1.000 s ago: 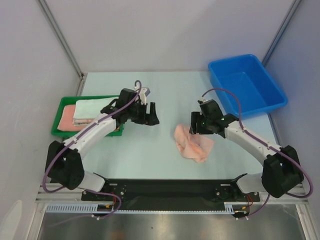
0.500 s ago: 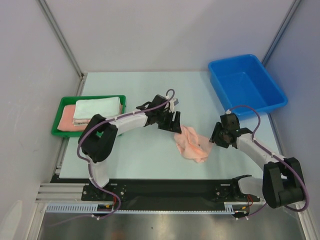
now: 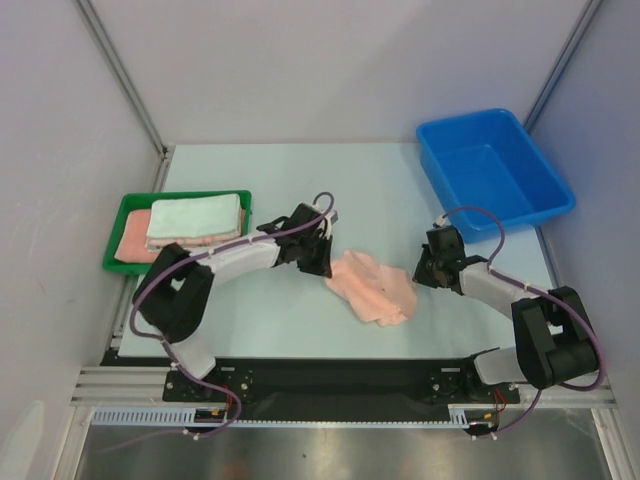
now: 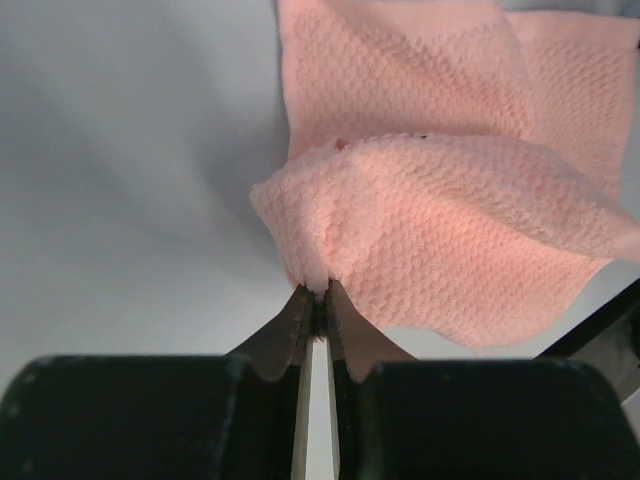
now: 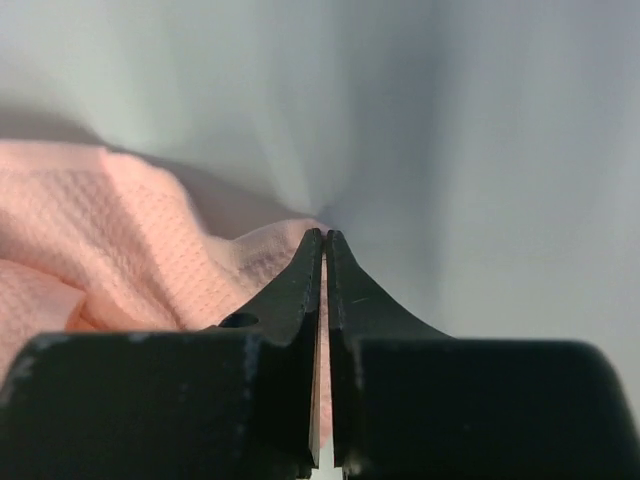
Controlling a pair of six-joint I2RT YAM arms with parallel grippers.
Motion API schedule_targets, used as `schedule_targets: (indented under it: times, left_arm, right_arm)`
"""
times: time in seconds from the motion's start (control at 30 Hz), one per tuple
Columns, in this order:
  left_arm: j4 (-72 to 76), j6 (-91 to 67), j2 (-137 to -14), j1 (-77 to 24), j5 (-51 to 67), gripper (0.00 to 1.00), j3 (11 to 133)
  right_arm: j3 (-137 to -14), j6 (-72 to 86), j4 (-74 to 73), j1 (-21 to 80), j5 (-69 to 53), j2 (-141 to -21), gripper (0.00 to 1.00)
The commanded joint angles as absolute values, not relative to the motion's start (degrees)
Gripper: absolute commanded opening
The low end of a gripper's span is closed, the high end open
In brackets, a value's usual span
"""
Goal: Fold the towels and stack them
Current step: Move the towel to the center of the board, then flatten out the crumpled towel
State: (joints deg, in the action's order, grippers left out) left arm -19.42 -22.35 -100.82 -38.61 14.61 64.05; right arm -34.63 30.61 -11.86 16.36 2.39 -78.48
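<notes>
A salmon-pink towel (image 3: 372, 290) lies crumpled but spread out on the table between both arms. My left gripper (image 3: 325, 268) is shut on its left corner; the left wrist view shows the fingertips (image 4: 318, 292) pinching a bunched fold of the towel (image 4: 450, 240). At the towel's right edge my right gripper (image 3: 420, 275) is shut, and in the right wrist view its tips (image 5: 324, 236) meet on the thin edge of the pink towel (image 5: 110, 240). A folded white towel (image 3: 195, 218) lies on a folded pink towel (image 3: 130, 242) in the green tray.
The green tray (image 3: 113, 264) sits at the left edge of the table. A blue bin (image 3: 495, 170) stands at the back right. Both arms reach low across the table's middle, their cables looping above them.
Both grippers have gone from open to shut on the pink towel's opposite edges. The left gripper drew back to the left, and the towel now lies wider and flatter.
</notes>
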Motion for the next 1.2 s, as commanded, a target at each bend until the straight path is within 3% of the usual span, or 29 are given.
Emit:
schedule_targets:
  times: [0.0, 0.13, 0.17, 0.27, 0.33, 0.53, 0.73, 0.83, 1.17]
  left_arm:
    - [-23.55, -26.25, -92.13, -38.32, 5.21, 0.13, 58.99]
    - [-23.82, -34.35, -81.24, -37.00, 0.44, 0.24, 51.34]
    - [-22.95, -35.41, -76.34, -36.91, -1.47, 0.42, 49.07]
    - [-20.67, -36.13, -68.41, -36.57, -3.25, 0.72, 47.81]
    - [-19.25, -33.41, -67.68, -35.51, -1.59, 0.81, 50.34]
    - [-19.60, -21.63, -82.94, -32.96, 7.35, 0.80, 65.87]
    - [-16.88, -15.12, -102.00, -32.96, 16.95, 0.71, 76.89]
    - [-17.49, -14.59, -105.98, -32.96, 18.11, 0.66, 76.47]
    - [-15.29, -18.98, -105.73, -34.18, 15.03, 0.73, 69.87]
  right_arm:
    - [-36.38, 27.08, -5.90, 18.19, 0.53, -78.40, 0.00]
    - [-40.07, 22.95, -4.57, 20.30, -2.28, -75.33, 0.00]
    - [-41.82, 22.16, -4.74, 21.35, -2.29, -74.37, 0.00]
    - [-44.63, 20.04, -6.24, 22.23, -1.58, -71.37, 0.00]
    - [-45.87, 19.16, -8.78, 22.32, -0.97, -70.49, 0.00]
    - [-44.39, 16.44, -9.85, 22.06, 0.00, -67.42, 0.00]
    - [-42.27, 16.79, -6.42, 20.92, -0.26, -67.06, 0.00]
    - [-42.63, 17.31, -6.77, 19.78, 0.00, -68.90, 0.00]
    - [-41.75, 21.18, -8.27, 17.84, 5.71, -71.54, 0.00]
